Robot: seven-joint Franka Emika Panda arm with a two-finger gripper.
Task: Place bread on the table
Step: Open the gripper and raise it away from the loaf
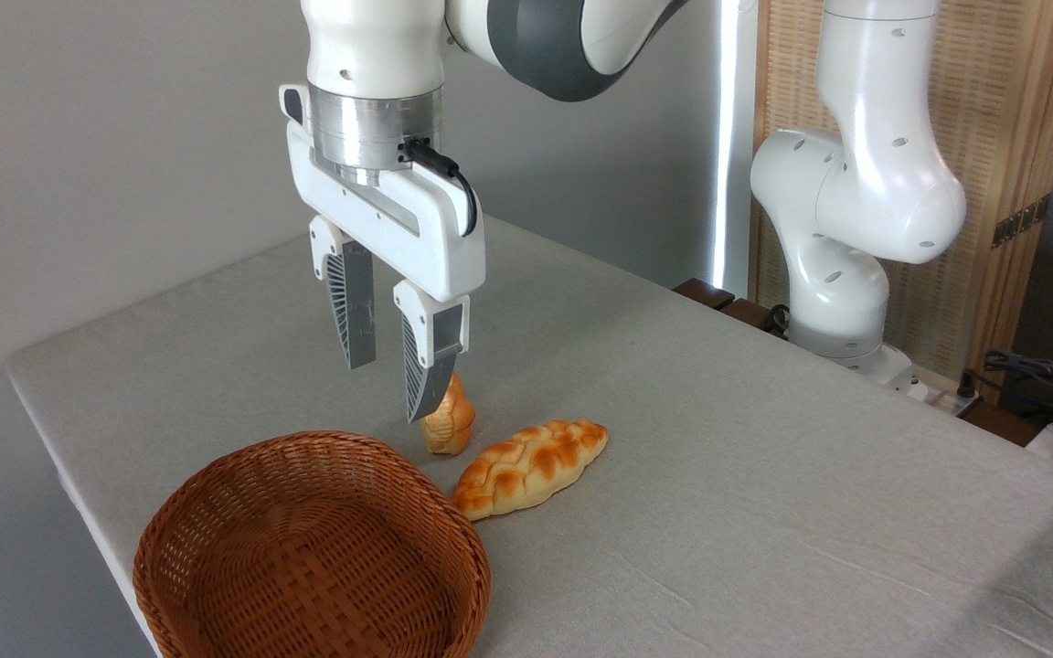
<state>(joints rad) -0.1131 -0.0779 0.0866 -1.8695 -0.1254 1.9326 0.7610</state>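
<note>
Bread (531,467) lies on the table (764,475), just right of the basket (312,548).
Gripper (394,388) hangs above, fingers spread and empty; a small bread piece (450,422) sits seemingly just behind.

Soft, even daylight fills the room, brightest along a glaring white strip at upper right. Shadows on the worktop (718,439) are faint and diffuse. Everything looks sharp, with no blur or edge distortion.
</note>
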